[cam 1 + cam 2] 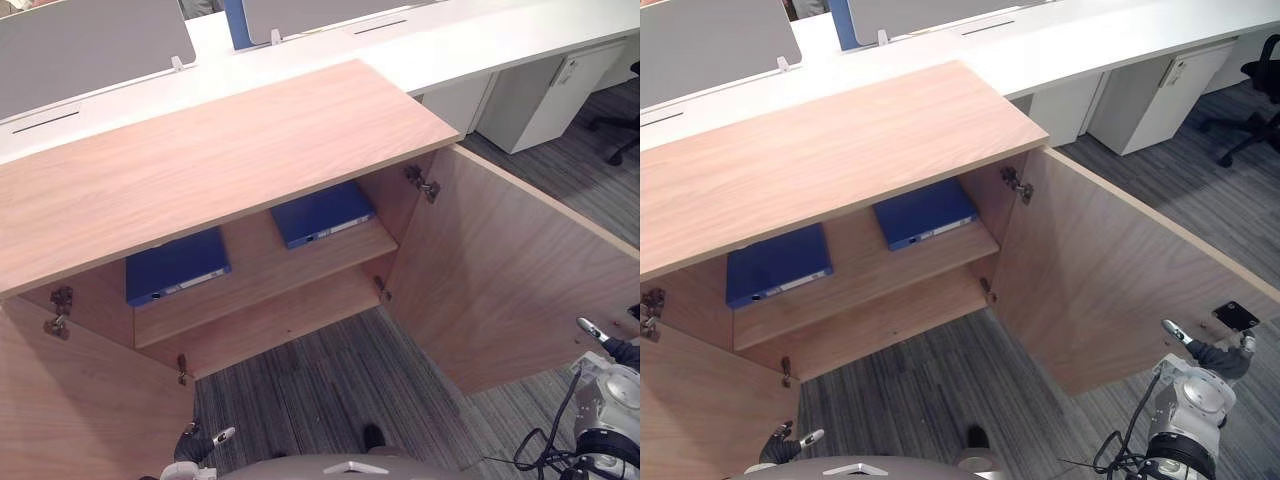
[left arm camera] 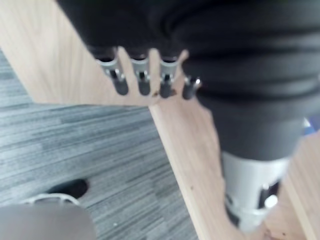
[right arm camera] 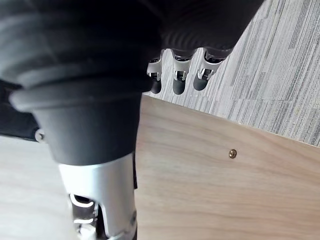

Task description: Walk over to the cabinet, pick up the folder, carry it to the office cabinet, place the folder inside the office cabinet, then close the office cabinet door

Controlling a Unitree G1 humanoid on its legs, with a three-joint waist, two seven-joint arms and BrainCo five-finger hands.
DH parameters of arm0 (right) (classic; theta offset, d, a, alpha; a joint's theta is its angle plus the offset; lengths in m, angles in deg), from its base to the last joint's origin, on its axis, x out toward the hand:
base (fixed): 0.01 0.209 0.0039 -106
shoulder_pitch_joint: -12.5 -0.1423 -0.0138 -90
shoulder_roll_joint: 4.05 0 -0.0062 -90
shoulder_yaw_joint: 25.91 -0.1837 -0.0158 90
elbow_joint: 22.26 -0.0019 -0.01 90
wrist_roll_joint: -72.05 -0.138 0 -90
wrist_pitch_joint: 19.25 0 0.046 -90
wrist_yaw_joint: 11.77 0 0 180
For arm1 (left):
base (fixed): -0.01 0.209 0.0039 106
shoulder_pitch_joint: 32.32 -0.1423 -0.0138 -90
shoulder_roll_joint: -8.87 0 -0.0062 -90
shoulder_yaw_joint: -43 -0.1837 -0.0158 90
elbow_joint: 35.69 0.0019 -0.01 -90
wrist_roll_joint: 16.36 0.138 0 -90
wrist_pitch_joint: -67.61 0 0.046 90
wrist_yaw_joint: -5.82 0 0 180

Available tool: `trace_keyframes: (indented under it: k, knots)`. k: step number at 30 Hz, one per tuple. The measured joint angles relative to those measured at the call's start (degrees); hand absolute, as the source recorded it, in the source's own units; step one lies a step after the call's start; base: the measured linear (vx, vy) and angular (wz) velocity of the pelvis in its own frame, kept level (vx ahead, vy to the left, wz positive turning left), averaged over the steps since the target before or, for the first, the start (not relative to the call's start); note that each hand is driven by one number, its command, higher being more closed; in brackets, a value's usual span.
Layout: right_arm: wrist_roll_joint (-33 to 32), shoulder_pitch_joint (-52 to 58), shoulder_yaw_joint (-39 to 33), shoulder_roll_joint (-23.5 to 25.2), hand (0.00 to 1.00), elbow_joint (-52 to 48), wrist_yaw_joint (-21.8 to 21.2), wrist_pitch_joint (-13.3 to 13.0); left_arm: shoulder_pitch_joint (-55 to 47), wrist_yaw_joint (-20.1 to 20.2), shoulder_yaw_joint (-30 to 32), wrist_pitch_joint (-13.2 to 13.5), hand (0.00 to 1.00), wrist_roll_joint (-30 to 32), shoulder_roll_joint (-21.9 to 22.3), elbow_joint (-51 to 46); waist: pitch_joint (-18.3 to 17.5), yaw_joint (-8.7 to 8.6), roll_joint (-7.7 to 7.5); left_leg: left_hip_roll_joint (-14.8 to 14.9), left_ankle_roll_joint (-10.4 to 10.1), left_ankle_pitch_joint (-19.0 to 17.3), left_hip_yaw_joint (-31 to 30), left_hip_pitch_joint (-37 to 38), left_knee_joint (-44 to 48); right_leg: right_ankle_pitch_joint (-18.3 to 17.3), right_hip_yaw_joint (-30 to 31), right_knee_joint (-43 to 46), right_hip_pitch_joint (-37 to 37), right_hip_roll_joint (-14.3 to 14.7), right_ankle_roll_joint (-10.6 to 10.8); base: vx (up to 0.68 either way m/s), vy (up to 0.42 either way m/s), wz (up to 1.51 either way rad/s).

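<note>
2 blue folders lie flat on the upper shelf (image 1: 262, 272) of the open office cabinet (image 1: 220, 150), left folder (image 1: 177, 266) at 9 o'clock and right folder (image 1: 322, 213) at 12; the left hand (image 1: 192, 445) sits at 7 o'clock by the left door (image 1: 80, 400) and the right hand (image 1: 1212, 358) at 4 o'clock by the right door (image 1: 500, 280), both with fingers relaxed side by side and empty.

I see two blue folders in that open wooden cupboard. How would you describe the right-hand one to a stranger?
Find the low light-wood cabinet with both doors swung open. On its upper shelf lie two flat blue folders. The right-hand blue folder lies at the shelf's right end, by the right door's metal hinge; the left-hand blue folder lies at the other end.
</note>
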Motion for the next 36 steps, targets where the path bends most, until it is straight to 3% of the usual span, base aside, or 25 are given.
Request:
trace_keyframes:
  k: [14, 25, 32, 36]
  knots:
    - [2.93, 1.67, 5.89, 0.68, 0.00, -0.32, -0.91, 0.14, -0.28, 0.01, -0.83, 0.13, 0.00, 0.04, 0.07, -2.39, 0.46, -1.52, -0.69, 0.16, -0.25, 0.64, -0.89, 0.29, -0.92, -0.23, -1.06, -0.11, 0.40, 0.18, -0.04, -0.02, -0.015, 0.03]
    - [8.41, 12.48, 11.15, 12.67, 0.00, -19.07, -0.66, 0.09, 0.27, 0.00, -0.83, 0.26, 0.00, 2.29, 0.07, -2.79, 1.10, -2.74, -1.80, 1.88, -1.00, 0.62, 1.53, 1.46, -0.91, 0.29, 0.94, -0.34, 0.29, 1.96, -0.75, -0.05, -0.039, -0.12]
    - [12.35, 21.56, 20.57, 18.88, 0.00, -26.29, -0.66, -0.23, 0.82, -0.04, -0.97, 0.25, 0.00, 3.00, 0.07, -2.67, 0.80, -2.74, -3.58, 3.08, -1.74, 1.08, 2.23, 2.17, -0.89, 0.89, 1.70, -0.59, 0.39, 2.94, -1.55, -0.07, -0.048, -0.09]
    - [14.02, 25.04, 26.58, 19.97, 0.00, -26.68, -1.95, -0.20, 1.56, -0.05, -2.14, 0.23, 0.00, 4.05, 0.11, -2.21, 0.88, -2.44, -4.50, 3.29, -2.52, 1.21, 2.22, 2.05, -0.92, 0.79, 1.52, -0.60, 0.12, 3.04, -1.94, -0.08, -0.034, -0.05]
